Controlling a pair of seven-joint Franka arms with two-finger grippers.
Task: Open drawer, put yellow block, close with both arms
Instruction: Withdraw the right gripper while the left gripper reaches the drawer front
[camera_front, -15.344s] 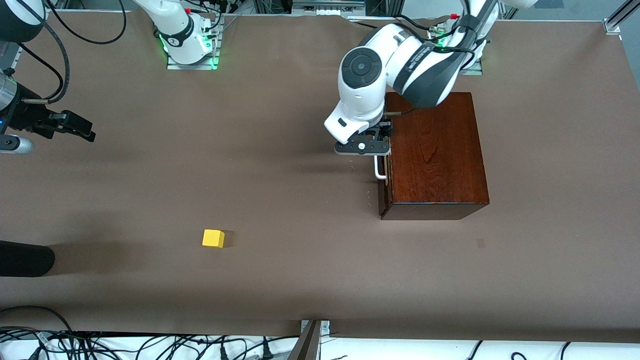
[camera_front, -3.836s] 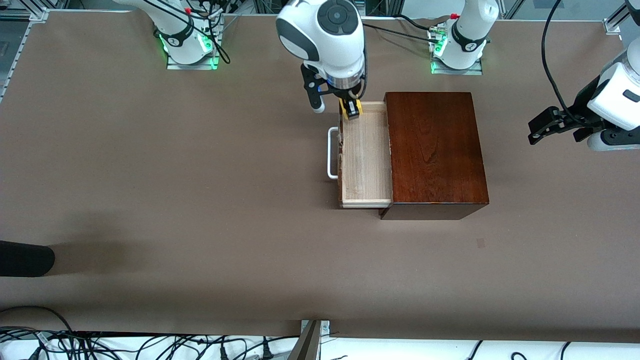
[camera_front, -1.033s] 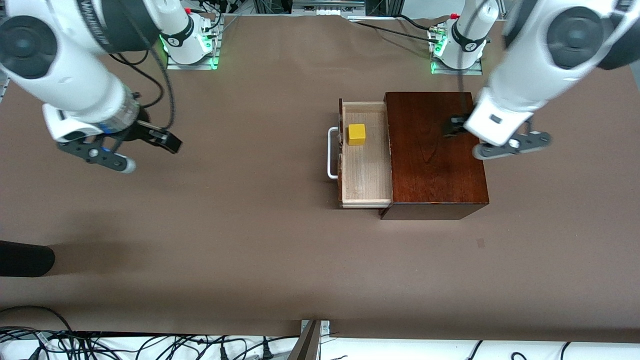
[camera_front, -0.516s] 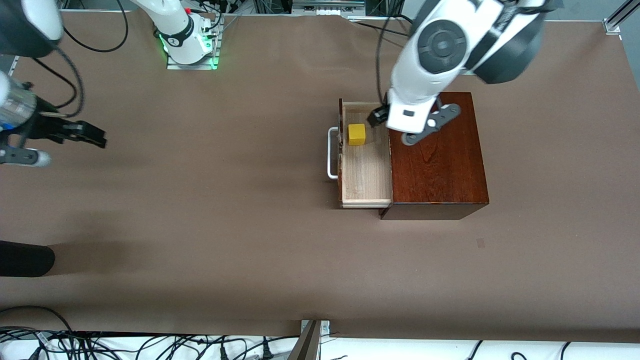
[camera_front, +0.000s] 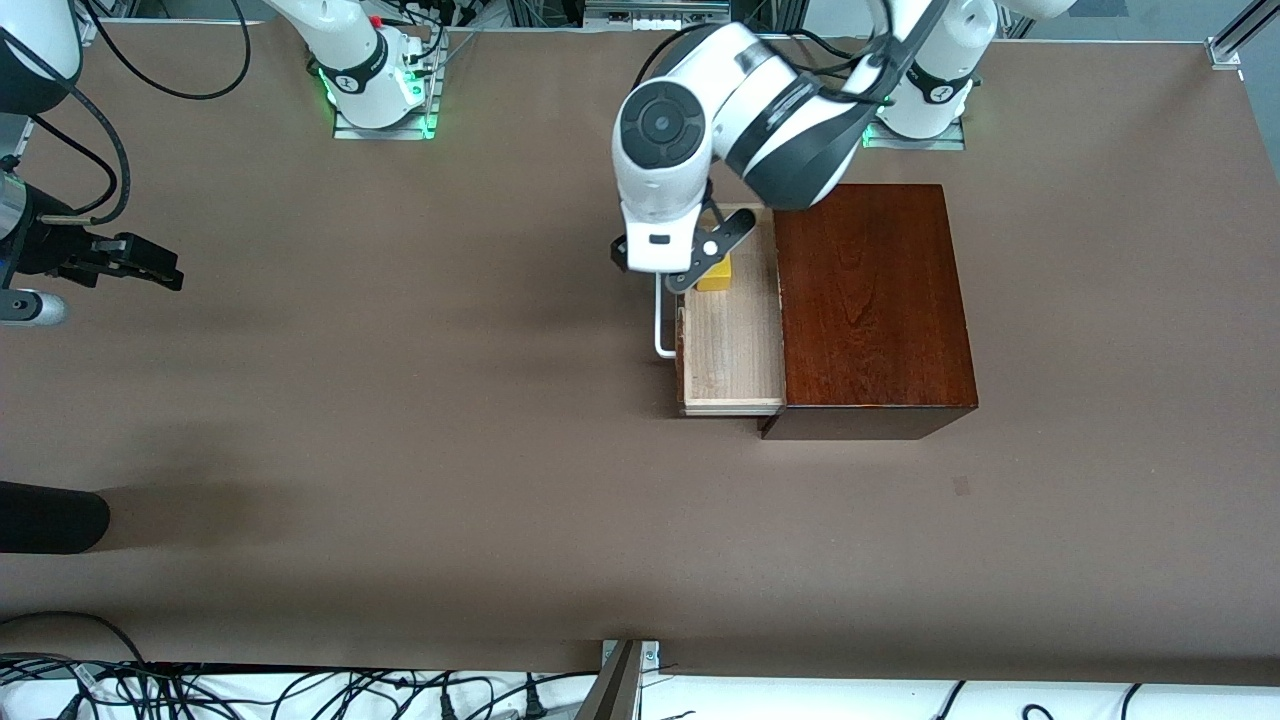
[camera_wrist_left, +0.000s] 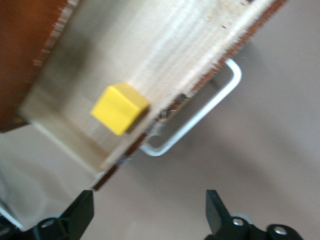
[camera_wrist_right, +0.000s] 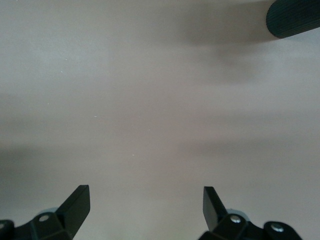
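Now the left gripper (camera_wrist_left: 147, 212) hangs with fingers (camera_wrist_left: 80, 212) apart and empty over the white handle (camera_front: 661, 335) of the open drawer (camera_front: 735, 350); the yellow block (camera_wrist_left: 120, 108) rests inside, close to the front panel. To close well, press squarely on the drawer front, mid-handle. The right gripper (camera_wrist_right: 142, 207), fingers spread, waits over bare table (camera_front: 400, 450) at its own end.

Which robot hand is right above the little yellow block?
The left arm's black two-finger end effector. It hangs over the open pale-wood drawer, beside the small yellow cube. The right arm's end effector waits over bare table at its own end.
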